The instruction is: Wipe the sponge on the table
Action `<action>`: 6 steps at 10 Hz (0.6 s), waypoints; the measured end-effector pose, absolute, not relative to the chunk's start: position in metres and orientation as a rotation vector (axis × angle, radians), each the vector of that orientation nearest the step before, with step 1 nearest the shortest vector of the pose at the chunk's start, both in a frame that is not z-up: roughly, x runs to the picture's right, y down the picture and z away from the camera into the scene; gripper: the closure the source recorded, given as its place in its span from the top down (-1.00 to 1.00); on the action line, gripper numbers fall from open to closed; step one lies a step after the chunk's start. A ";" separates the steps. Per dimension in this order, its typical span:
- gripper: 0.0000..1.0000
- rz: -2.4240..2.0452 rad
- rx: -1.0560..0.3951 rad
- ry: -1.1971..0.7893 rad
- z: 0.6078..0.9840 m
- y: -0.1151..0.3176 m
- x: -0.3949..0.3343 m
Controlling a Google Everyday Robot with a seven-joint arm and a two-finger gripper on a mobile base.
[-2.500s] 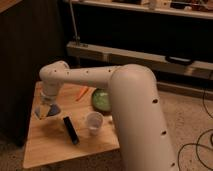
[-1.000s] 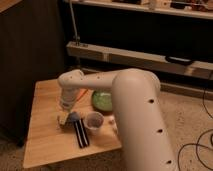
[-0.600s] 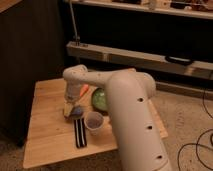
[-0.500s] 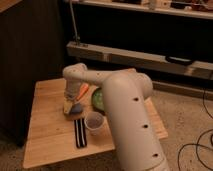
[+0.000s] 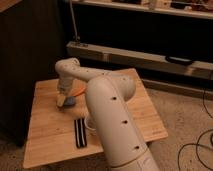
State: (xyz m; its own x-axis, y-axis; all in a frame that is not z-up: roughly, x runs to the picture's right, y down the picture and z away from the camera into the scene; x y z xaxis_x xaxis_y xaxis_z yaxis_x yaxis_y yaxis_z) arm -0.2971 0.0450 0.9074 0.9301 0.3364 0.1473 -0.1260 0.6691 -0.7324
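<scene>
Low square bench [image 5: 46, 127] of light wooden planks: one. Small soft blue-grey rectangular sponge [image 5: 70, 101]: one, far-left on bench. Pinched in claw [image 5: 63, 99], closed tight at sponge's left end and pressing it flat to planks, apparently for wiping contact. Slim orange object [image 5: 79, 91]: one, just beyond sponge. Black oblong bar [image 5: 80, 132]: one, near side. Pale cup [image 5: 90, 123]: one, half hidden by white arm [image 5: 107, 115].

**What the arm hides**

The thick white robot arm [image 5: 112, 115] blocks the middle of the light wooden plank table [image 5: 45, 130]. Only a sliver of a pale cup [image 5: 90, 123] and one end of a slim orange object [image 5: 79, 91] show past it. The gripper [image 5: 62, 100], down at the table's left-centre, is closed on the soft blue-grey rectangular sponge [image 5: 70, 101] and covers part of it. The bottom edge cuts the arm off.
</scene>
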 end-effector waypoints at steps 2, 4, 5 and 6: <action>-0.60 0.225 -0.782 -0.337 0.883 0.045 -0.315; -0.60 0.194 -0.787 -0.384 0.860 0.061 -0.331; -0.60 0.185 -0.794 -0.403 0.849 0.071 -0.337; -0.60 0.173 -0.804 -0.424 0.837 0.081 -0.345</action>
State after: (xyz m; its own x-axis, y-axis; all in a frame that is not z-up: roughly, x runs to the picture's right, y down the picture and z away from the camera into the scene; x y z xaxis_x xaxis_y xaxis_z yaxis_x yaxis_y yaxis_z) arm -0.3447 0.0811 0.8368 0.9024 0.3079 0.3014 0.0093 0.6855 -0.7280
